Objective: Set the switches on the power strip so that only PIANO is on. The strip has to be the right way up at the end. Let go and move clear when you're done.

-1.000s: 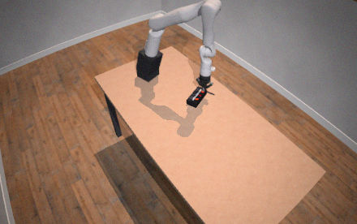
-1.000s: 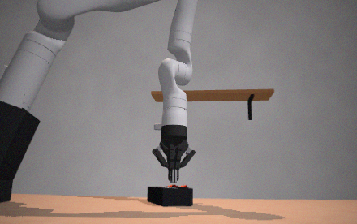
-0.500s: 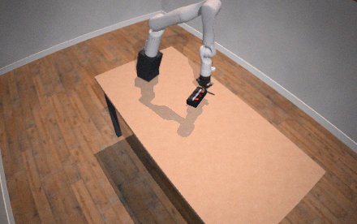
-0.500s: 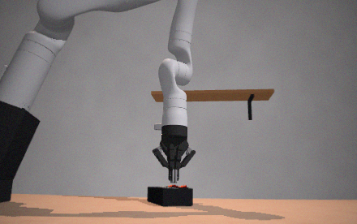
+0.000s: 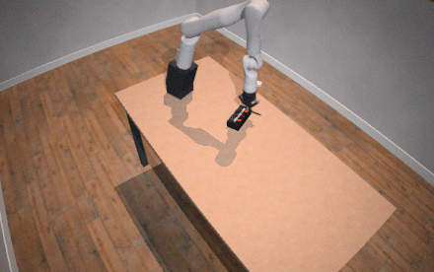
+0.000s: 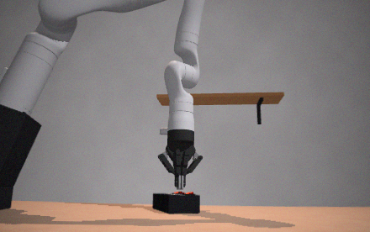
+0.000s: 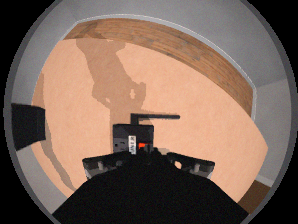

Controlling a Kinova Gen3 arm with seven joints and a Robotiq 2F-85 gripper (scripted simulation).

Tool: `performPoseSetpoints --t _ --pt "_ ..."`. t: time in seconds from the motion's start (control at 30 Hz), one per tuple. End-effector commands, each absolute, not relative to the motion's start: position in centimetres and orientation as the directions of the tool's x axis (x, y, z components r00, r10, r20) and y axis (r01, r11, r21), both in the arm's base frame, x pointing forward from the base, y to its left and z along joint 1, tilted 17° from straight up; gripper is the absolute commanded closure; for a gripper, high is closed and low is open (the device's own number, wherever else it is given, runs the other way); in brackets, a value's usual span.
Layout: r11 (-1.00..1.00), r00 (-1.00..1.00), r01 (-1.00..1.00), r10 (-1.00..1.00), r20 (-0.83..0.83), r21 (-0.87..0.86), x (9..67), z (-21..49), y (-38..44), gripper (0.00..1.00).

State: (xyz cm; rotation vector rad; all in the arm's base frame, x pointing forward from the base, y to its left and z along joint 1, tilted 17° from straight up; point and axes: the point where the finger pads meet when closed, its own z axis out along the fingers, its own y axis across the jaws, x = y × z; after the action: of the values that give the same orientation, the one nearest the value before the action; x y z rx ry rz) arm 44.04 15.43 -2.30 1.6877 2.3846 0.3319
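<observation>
A black power strip (image 5: 237, 118) (image 6: 176, 203) (image 7: 132, 137) lies flat on the table with its switch side up. Red lit switches show on its top. A short black cord sticks out from its far end. My gripper (image 5: 248, 103) (image 6: 180, 187) is shut with nothing between the fingers. It points straight down and its tips hang just above the strip's top, near one end. In the wrist view my own fingers hide most of the strip, and one red switch (image 7: 141, 143) shows just ahead of them. The labels are too small to read.
The arm's black base (image 5: 180, 79) (image 6: 13, 155) stands at the table's far left corner. The tan table (image 5: 296, 197) stretches away to the right of the strip. A wooden wall shelf (image 6: 235, 98) with a black bracket hangs behind.
</observation>
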Motion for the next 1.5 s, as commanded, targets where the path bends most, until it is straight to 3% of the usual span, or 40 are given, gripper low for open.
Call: performPoseSetpoints --t 0.0,1.47 --pt "0.322 -0.328 0.899 0.944 -0.034 0.297 44.08 -2.23 15.45 1.0" --pt "0.322 -0.328 0.899 0.944 -0.034 0.297 44.26 -2.84 15.49 1.0"
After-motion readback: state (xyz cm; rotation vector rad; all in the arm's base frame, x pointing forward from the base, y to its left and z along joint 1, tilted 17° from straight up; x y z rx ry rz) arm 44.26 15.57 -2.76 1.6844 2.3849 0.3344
